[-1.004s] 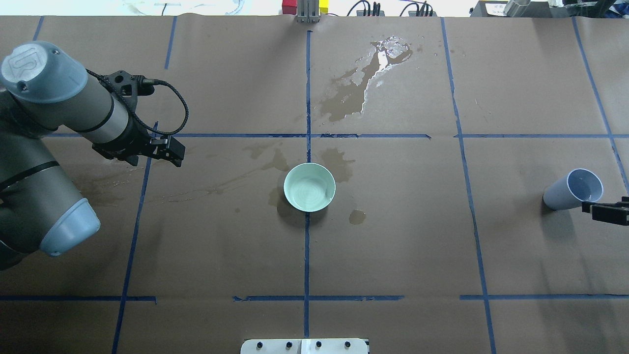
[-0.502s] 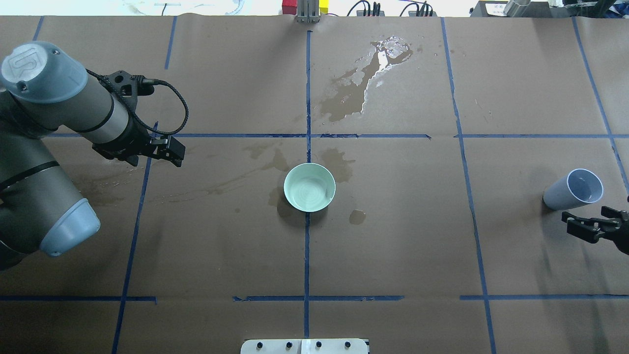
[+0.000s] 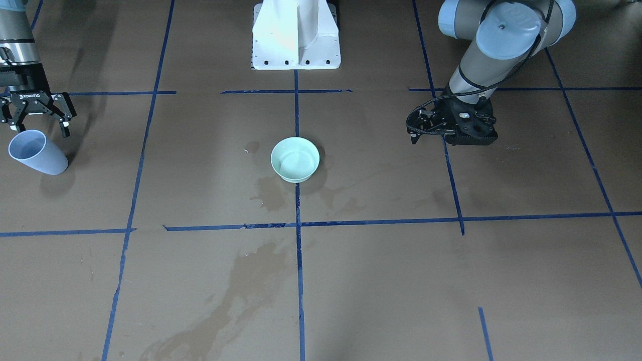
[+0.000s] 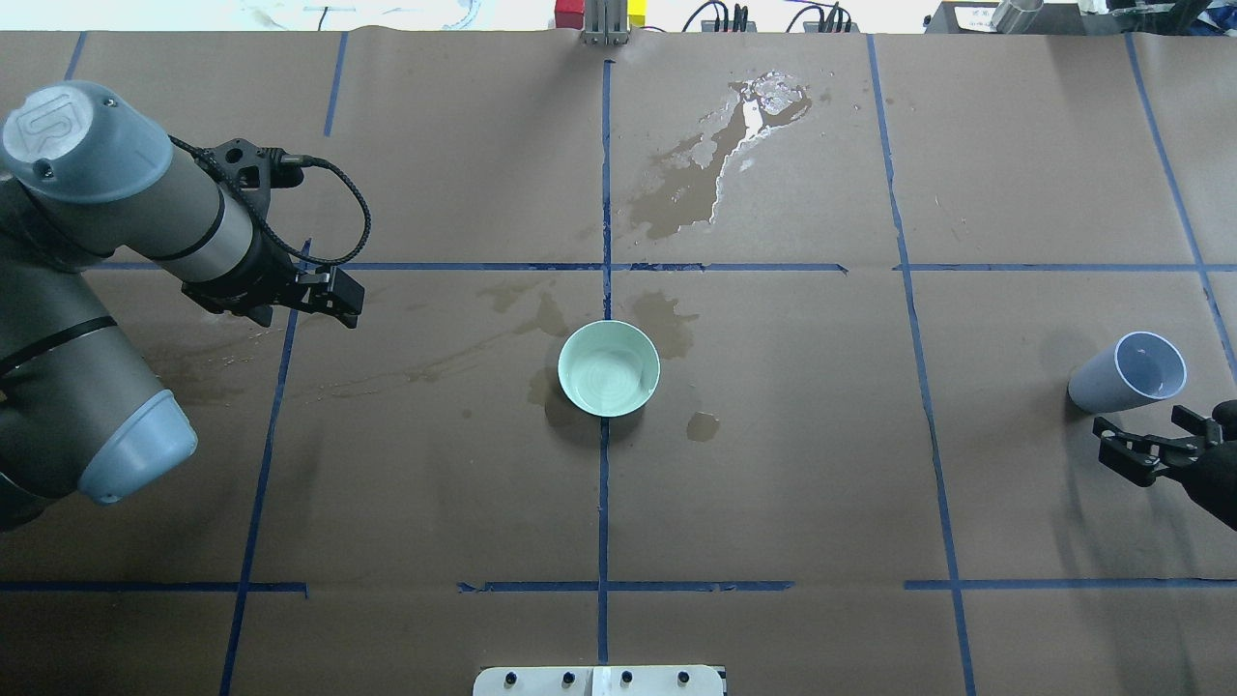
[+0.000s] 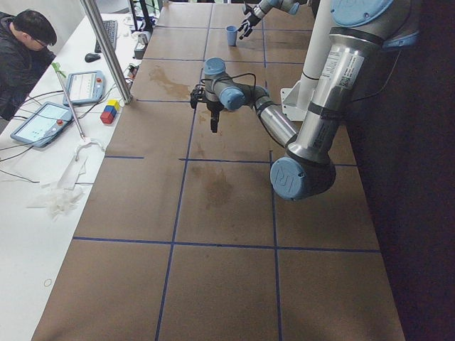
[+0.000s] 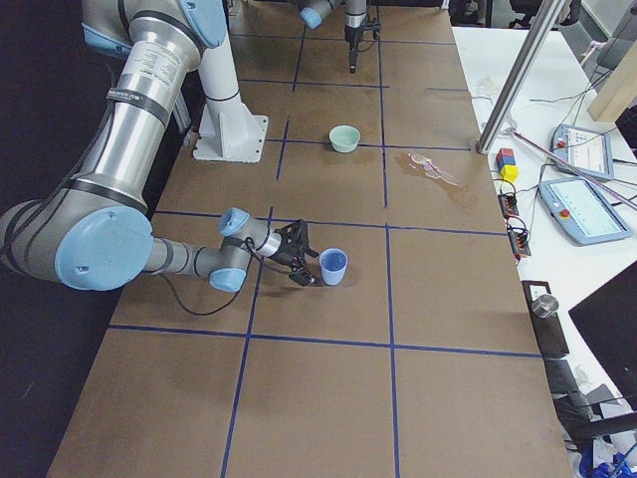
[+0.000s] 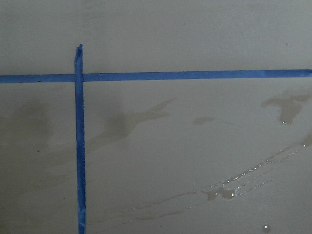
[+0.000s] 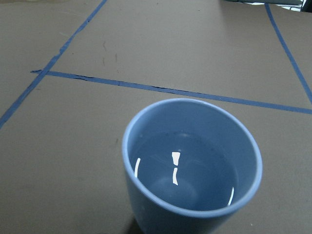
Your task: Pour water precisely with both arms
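Water (image 8: 187,168) is sitting in the upright blue cup (image 4: 1129,373) near the surface's right edge, just ahead of our right hand (image 4: 1142,433), which we are holding wide open, gripping and touching nothing. We are hovering the left hand (image 4: 333,295) well apart, beyond the green bowl (image 4: 609,368); it is wide open too.

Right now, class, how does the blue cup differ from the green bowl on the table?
The blue cup is tall and narrow; the green bowl is low and wide. The cup stands beside the open right gripper; the bowl sits alone, centrally, on a blue tape line. The cup visibly holds water; the bowl's contents are unclear. Both stand upright, ungripped.
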Motion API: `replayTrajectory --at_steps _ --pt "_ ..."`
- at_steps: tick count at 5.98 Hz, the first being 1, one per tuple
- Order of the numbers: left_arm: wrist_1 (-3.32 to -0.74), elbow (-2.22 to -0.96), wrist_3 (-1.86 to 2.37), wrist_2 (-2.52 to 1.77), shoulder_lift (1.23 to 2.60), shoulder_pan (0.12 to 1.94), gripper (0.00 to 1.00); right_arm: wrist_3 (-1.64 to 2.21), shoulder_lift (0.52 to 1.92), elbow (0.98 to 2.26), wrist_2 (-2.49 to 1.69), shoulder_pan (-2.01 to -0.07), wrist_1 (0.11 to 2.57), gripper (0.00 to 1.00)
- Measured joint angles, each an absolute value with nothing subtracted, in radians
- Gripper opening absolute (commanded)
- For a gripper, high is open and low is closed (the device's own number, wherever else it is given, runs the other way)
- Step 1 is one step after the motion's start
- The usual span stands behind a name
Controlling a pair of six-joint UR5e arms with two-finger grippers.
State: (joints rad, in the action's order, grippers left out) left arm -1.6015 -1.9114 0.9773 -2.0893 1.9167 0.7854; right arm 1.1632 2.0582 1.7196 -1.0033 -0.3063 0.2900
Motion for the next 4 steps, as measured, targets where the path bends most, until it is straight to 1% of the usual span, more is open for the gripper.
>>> replayTrajectory --at_steps 4 --pt "-1.601 -1.911 0.978 -2.089 1.917 0.784 1.0 1.149 2.002 1.633 -0.94 -0.302 0.249 0.99"
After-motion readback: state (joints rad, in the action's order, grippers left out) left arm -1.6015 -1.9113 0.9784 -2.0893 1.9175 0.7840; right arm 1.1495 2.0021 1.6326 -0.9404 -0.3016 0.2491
